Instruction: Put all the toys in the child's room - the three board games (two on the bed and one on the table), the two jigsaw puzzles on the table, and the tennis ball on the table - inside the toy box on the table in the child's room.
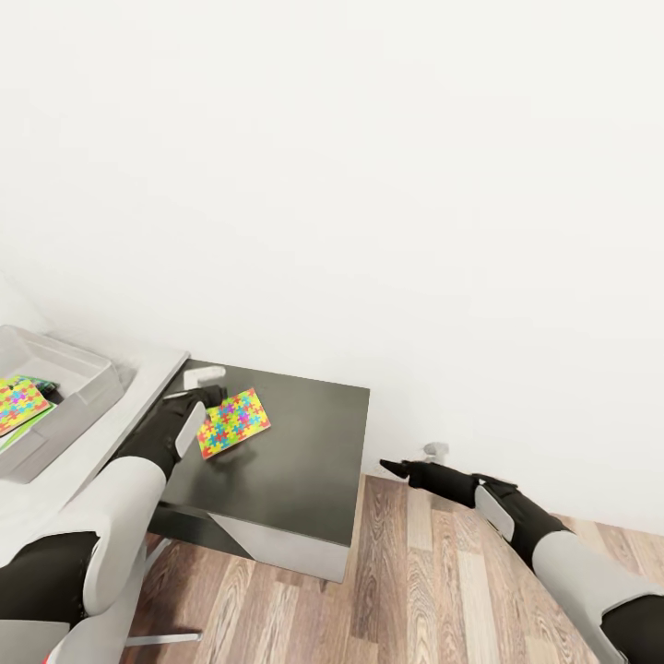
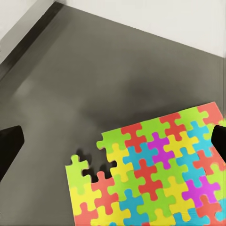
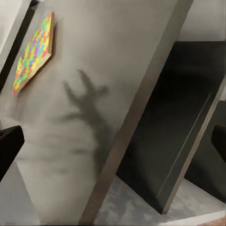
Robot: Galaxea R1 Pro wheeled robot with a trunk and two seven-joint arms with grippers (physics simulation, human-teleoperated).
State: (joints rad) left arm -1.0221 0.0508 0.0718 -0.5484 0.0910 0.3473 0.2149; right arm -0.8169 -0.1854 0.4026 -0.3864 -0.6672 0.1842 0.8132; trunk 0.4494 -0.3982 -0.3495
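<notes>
One jigsaw puzzle [image 1: 233, 422] lies flat on the dark cabinet top [image 1: 295, 452] that joins the table [image 1: 138, 401]. My left gripper [image 1: 210, 398] hovers at the puzzle's far-left edge. In the left wrist view, this puzzle [image 2: 155, 174] lies below the open left gripper [image 2: 113, 141], whose dark fingertips [image 2: 9, 146] stand wide apart. The toy box [image 1: 78, 364] sits on the table at the far left, with another jigsaw puzzle [image 1: 18, 404] inside over a green-edged flat box. My right gripper [image 1: 395, 468] is open, held beside the cabinet, above the level of its top. The right wrist view catches the puzzle [image 3: 33, 52] from the side.
A white wall rises close behind the cabinet and table. Wood plank floor [image 1: 433, 572] spreads to the right of and in front of the cabinet. The cabinet's pale side panel [image 1: 286, 544] faces me.
</notes>
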